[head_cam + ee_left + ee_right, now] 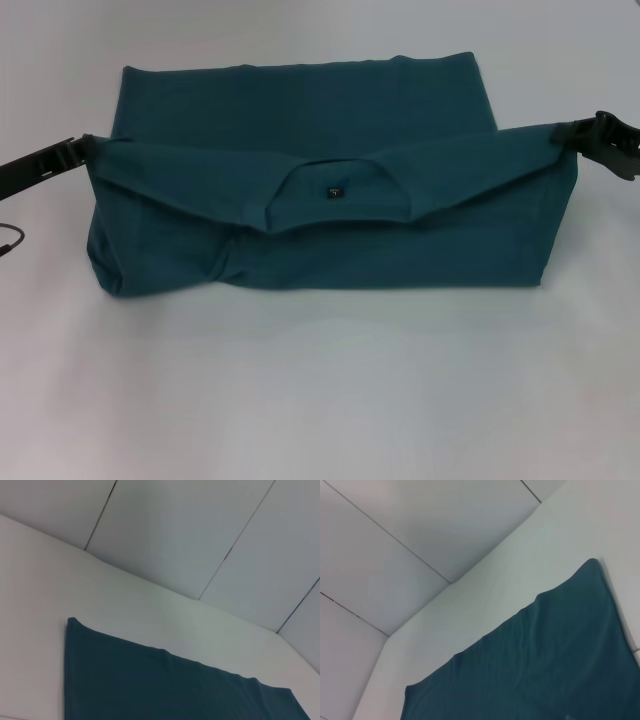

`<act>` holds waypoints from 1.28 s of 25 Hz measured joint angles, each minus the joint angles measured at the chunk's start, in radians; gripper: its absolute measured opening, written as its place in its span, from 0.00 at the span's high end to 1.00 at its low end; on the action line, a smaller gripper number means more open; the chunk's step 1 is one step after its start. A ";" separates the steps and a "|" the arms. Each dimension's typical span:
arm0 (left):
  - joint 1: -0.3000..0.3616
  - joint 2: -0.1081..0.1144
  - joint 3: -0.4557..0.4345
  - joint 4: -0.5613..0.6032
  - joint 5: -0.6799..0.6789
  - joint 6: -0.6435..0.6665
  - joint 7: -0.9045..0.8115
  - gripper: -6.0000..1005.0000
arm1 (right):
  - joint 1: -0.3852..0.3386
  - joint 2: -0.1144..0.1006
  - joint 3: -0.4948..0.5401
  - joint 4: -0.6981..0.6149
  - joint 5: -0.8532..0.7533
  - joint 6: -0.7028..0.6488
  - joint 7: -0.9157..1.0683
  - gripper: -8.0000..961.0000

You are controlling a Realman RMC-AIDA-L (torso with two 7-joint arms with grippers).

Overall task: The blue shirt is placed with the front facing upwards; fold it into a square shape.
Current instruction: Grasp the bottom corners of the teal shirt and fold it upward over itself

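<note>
Reaching in from opposite sides, the two arms hold the blue shirt stretched between them over the white counter. The left claw comes in low and almost level from the counter's left edge, its black fingers closed on the shirt's upper left corner. The right claw comes in from the right edge, angled slightly downward toward the cloth, and pinches the upper right corner in the same way. Both gripped corners sit a little above the cloth around them, and the edge between them sags toward the middle.

No lettering shows on the shirt. The round collar lies in the middle of the folded-over band, and a small dark tag sits inside it; whatever is printed on the tag is too small to read.

The shirt lies across the middle of the counter as a wide, roughly rectangular shape. Its far layer is flat toward the counter's back edge, while the layer held by the claws is doubled forward over the near part. The lower left corner is rumpled.

Each wrist view shows only a flat stretch of the teal cloth on the counter, with pale wall panels beyond the back edge.
</note>
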 joint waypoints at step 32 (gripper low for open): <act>-0.061 0.006 0.001 0.045 0.007 -0.111 0.070 0.99 | 0.068 -0.001 -0.073 0.040 -0.004 0.155 -0.027 0.91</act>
